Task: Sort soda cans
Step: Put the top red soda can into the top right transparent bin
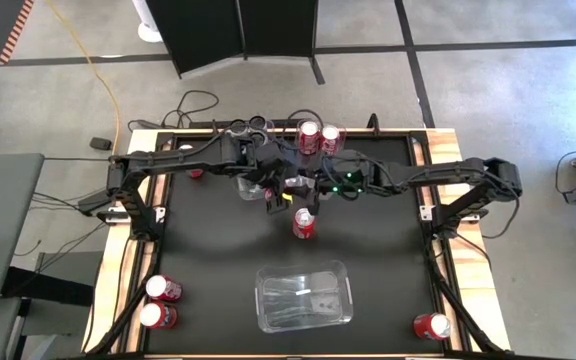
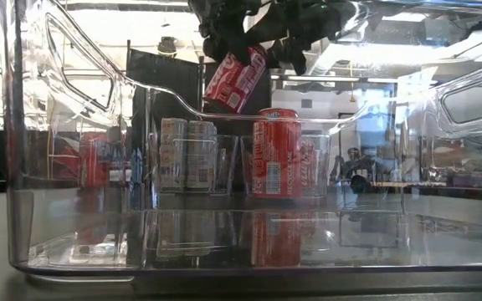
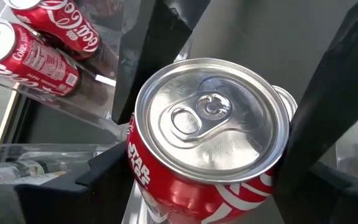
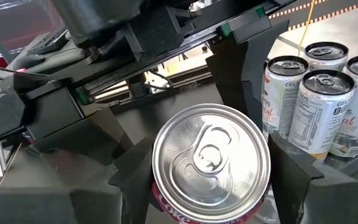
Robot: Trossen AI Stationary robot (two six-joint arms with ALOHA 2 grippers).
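A red soda can (image 2: 234, 79) hangs tilted in the air over the middle of the table, silver top (image 3: 210, 124) up. My left gripper (image 1: 273, 188) is shut on it. My right gripper (image 1: 305, 188) comes from the opposite side, and its fingers (image 4: 129, 171) press on the same can (image 4: 210, 162). A second red can (image 1: 304, 223) stands upright on the mat just in front of both grippers. Two red cans (image 1: 314, 138) sit in a clear bin at the back. Beside it, silver-grey cans (image 4: 319, 99) stand in another clear bin.
An empty clear bin (image 1: 303, 295) lies at the front centre, right against the low camera. Two loose red cans (image 1: 160, 302) rest at the front left and one (image 1: 431, 326) at the front right. Another red can (image 1: 196, 172) shows under the left arm.
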